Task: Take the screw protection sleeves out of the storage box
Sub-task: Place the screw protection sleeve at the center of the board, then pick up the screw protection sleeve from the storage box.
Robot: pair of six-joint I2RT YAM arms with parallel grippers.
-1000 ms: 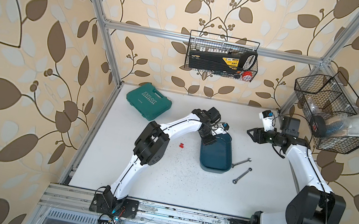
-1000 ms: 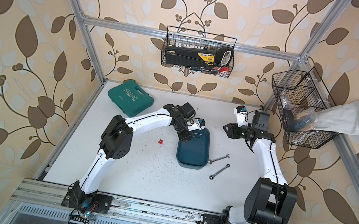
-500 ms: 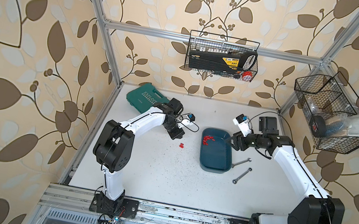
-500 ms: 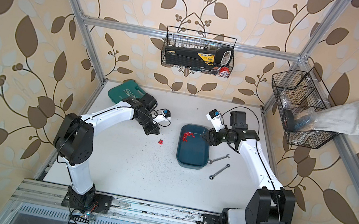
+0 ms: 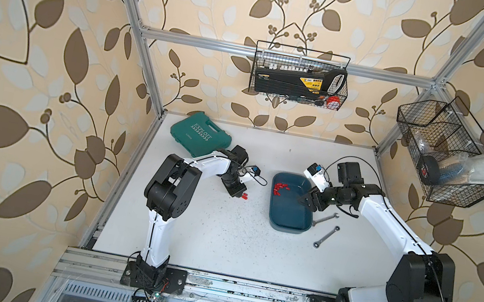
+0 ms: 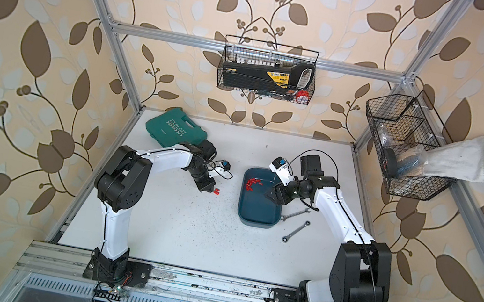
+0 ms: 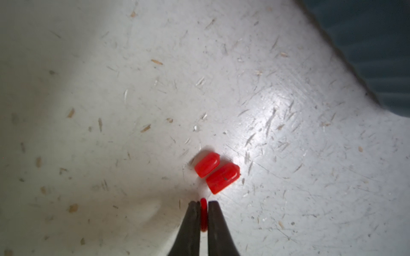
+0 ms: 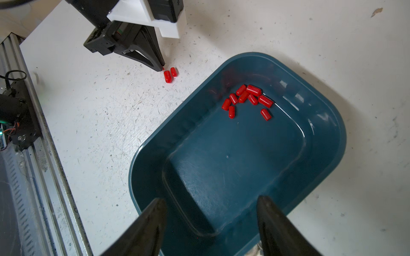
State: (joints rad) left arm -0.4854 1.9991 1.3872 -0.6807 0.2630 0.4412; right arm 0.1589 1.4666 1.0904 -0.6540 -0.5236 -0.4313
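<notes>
Left wrist view is showing the left hand (image 7: 203, 206) pinching one red screw protection sleeve (image 7: 203, 213) between narrow fingers, just above the worktop (image 7: 88, 88) and beside two sleeves (image 7: 216, 174) already lying there. One second ago this hand was reaching into the storage box (image 8: 342, 137). Now it is hanging on the box's left side, toward the worktop's left edge, so I judge it is delivering the third sleeve. The right hand (image 8: 210, 198), which was waiting beyond the box's far right corner, is now hovering wide and empty over the box, probably preparing the next pick. I am counting nine sleeves (image 8: 244, 96) remaining near the box's far left corner, two on the worktop and one in the left hand, twelve together. Two wrenches (image 5: 325, 218) are lying to the right of the one box.
</notes>
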